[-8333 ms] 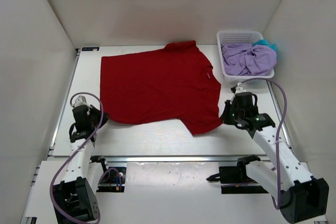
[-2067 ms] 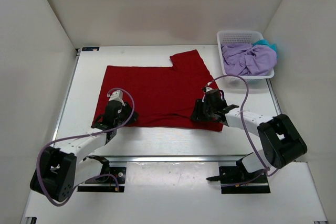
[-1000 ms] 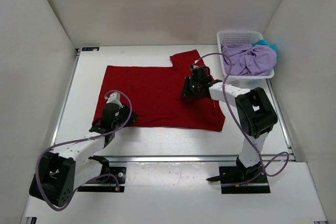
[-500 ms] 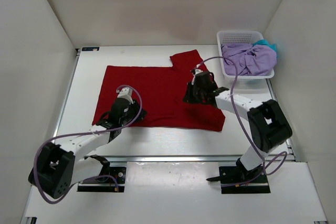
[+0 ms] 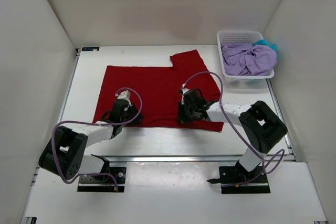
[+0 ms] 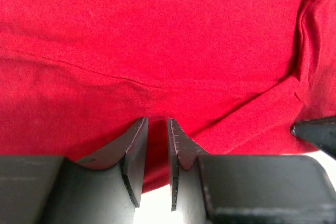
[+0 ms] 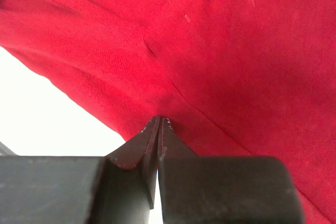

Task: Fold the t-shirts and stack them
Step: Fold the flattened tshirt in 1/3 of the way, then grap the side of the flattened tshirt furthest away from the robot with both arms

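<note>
The red t-shirt lies flat on the table, folded into a rough rectangle with one sleeve sticking out at the back. My left gripper rests low at its front hem, left of centre; in the left wrist view the red cloth fills the frame and that gripper stands open by a narrow gap, nothing clearly pinched. My right gripper sits at the front hem right of centre, and in the right wrist view it is shut, its tips pressed against the red cloth. The lavender t-shirt and teal t-shirt lie crumpled in the basket.
The white mesh basket stands at the back right corner of the table. White walls close in the table on the left, back and right. A bare strip of table runs between the shirt's front hem and the arm bases.
Since 8.3 s ago the spread red shirt has been folded smaller. In the last second my right gripper moved from the shirt's right middle down to the front hem; the left shifted slightly right.
</note>
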